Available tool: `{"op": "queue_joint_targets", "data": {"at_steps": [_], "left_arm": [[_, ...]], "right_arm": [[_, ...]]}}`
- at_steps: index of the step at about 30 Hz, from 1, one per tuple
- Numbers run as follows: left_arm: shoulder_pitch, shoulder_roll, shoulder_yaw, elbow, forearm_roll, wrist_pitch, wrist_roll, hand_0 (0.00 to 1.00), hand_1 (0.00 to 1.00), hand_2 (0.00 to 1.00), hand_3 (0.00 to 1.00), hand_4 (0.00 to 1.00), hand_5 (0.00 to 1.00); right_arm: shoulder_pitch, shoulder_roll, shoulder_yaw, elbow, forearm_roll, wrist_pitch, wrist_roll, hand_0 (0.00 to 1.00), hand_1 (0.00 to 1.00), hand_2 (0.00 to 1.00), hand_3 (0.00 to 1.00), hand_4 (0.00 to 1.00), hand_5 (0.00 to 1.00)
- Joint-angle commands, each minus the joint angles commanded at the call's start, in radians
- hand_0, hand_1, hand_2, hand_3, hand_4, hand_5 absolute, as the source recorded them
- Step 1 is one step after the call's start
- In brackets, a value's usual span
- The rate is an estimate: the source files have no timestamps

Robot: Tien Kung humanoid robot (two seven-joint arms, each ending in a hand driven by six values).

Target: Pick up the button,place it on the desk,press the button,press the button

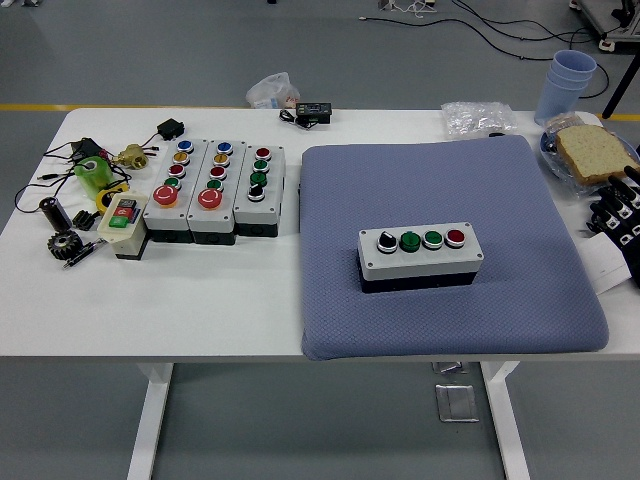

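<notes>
A grey button box [420, 254] with a black selector, two green buttons and a red button lies on the blue-grey pad [440, 180] at the middle right of the white table [220, 300]. My right hand [622, 218] is at the right edge of the picture, beside the pad's right side and well apart from the box. Its fingers are spread and hold nothing. My left arm is out of view.
Three more button boxes [215, 190] stand side by side at the left, with a small green-and-red switch box [122, 222], a gear, a green tape roll and cables beside them. Bread on a plate [592, 155], stacked blue cups [564, 85] and a plastic bag [478, 118] are at the back right.
</notes>
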Motion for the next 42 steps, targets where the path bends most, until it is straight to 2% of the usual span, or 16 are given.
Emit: {"op": "queue_joint_targets", "data": {"at_steps": [22, 42], "left_arm": [[0.012, 0.000, 0.009, 0.000, -0.002, -0.004, -0.003, 0.557, 0.421, 0.425, 0.429, 0.265, 0.398], [0.011, 0.000, 0.012, 0.000, -0.008, -0.005, -0.004, 0.557, 0.420, 0.425, 0.428, 0.265, 0.400]], "right_arm": [[-0.030, 0.002, 0.011, 0.014, 0.008, -0.016, 0.007, 0.774, 0.741, 0.743, 0.729, 0.744, 0.537], [-0.023, 0.002, 0.008, 0.007, 0.012, -0.039, 0.008, 0.762, 0.731, 0.734, 0.719, 0.740, 0.482]]}}
